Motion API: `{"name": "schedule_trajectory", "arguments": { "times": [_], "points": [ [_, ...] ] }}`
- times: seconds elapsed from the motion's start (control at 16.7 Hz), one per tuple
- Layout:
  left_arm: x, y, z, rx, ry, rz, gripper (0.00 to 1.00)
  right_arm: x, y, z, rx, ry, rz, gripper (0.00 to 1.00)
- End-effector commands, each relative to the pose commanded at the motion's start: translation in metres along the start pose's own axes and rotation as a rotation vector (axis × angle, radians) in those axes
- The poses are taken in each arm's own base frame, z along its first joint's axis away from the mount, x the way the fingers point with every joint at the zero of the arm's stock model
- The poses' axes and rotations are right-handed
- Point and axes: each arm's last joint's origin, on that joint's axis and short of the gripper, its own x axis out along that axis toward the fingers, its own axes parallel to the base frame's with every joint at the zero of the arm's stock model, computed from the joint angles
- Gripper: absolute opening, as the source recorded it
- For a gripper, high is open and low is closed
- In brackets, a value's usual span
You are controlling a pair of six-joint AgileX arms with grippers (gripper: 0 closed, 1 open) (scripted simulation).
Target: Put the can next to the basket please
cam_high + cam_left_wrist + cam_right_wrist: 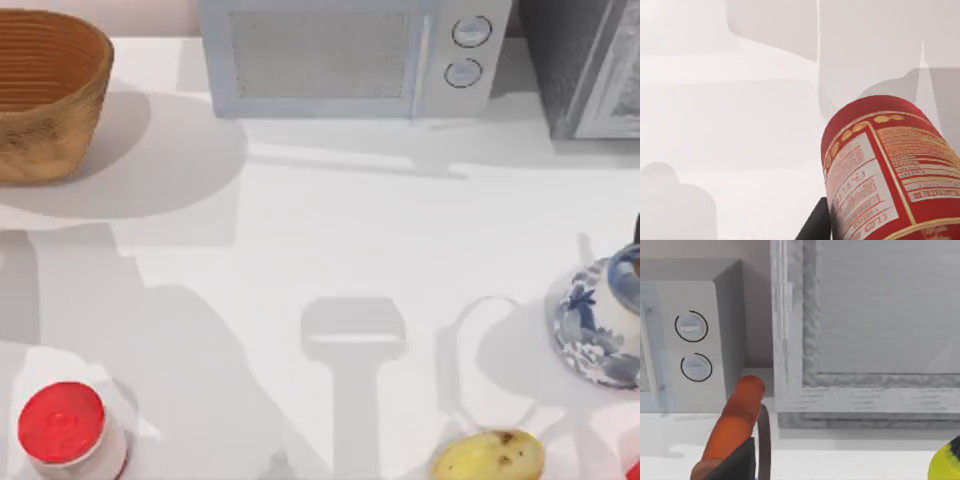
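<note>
- Basket [45, 95]: set at the far left corner of the desk [330, 240], upright, mouth open upward; bare desk is seen all along its right and near sides.
- Can: plainly seen at the near left. A red sliver [633, 470] is cut off at the near right corner of the top view; it is not the can. The can's long axis is upright.
- The can's look [65, 430]: red lid, white body, near left corner, upright; seen close in the left wrist view as a red top with a printed label. It is the task's thing.
- Left gripper [815, 225]: a dark part is seen just beside the can; spread or pressed together cannot be told.
- Right gripper [735, 462]: a dark part is seen next to an orange-red rod [735, 420] of unknown kind; its state cannot be told either.
- Deciding relation: the can lies on the same left side of the desk as the basket, nearer the front, well apart, and the left arm is judged nearer to it.
- Also on the desk: microwave [350, 55], blue-patterned pot [600, 330], potato [488, 457].
</note>
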Motion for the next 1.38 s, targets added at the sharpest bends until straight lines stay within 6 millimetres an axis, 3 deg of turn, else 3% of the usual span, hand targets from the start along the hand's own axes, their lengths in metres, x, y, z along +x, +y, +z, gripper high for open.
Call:
{"name": "schedule_trajectory", "arguments": {
  "times": [0.54,1.32,1.38],
  "points": [
    [0.0080,0.0011,-0.0003,-0.004,0.000,-0.001,0.00,0.0000,0.0000,0.0000,0.000,0.000,0.000,1.00],
    [0.0080,0.0011,-0.0003,-0.004,0.000,-0.001,0.98,0.0000,0.0000,0.0000,0.000,0.000,0.000,1.00],
    [0.0080,0.0011,-0.0003,-0.004,0.000,-0.001,1.00,0.0000,0.0000,0.0000,0.000,0.000,0.000,1.00]
  ]
}}
